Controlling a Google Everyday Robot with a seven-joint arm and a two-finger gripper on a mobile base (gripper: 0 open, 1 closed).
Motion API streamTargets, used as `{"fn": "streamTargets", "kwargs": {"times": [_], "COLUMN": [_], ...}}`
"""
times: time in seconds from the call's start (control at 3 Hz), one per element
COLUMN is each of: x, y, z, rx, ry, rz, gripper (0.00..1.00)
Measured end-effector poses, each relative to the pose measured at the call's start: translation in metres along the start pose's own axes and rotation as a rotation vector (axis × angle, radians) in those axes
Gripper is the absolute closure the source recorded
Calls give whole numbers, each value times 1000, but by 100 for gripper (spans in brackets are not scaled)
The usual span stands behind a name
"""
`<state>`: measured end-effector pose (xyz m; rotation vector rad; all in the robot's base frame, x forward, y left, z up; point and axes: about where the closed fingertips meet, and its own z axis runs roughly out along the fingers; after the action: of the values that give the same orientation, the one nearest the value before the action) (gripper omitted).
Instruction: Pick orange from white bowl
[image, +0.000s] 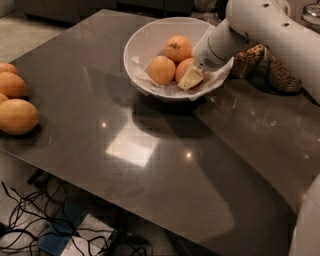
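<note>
The white bowl (145, 37) stands at the back of the dark table, lined with crumpled white paper, and holds three oranges. The deepest reddish orange (183, 67) lies at the right of the group, partly hidden by my gripper. A paler orange (161, 69) lies to its left, and one with a dark stem dimple (178, 48) lies behind. My gripper (190, 78) reaches down into the bowl from the upper right. Its cream tip rests against the front right side of the reddish orange.
Several loose oranges (17, 116) lie at the table's left edge. Two brown textured objects (281, 75) stand to the right of the bowl, behind my arm. Cables (30, 220) lie on the floor below the table's front edge.
</note>
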<state>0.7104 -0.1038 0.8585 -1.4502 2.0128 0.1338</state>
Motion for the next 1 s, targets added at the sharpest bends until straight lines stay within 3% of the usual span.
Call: {"fn": "streamTargets", "kwargs": {"times": [0.33,1.0], "x": [-3,-29], "y": [2,16], "z": [-5,-50], "rx": [-12,-63], "ry": [-27,-146], "rz": [-4,-74], "gripper": [99,100]}}
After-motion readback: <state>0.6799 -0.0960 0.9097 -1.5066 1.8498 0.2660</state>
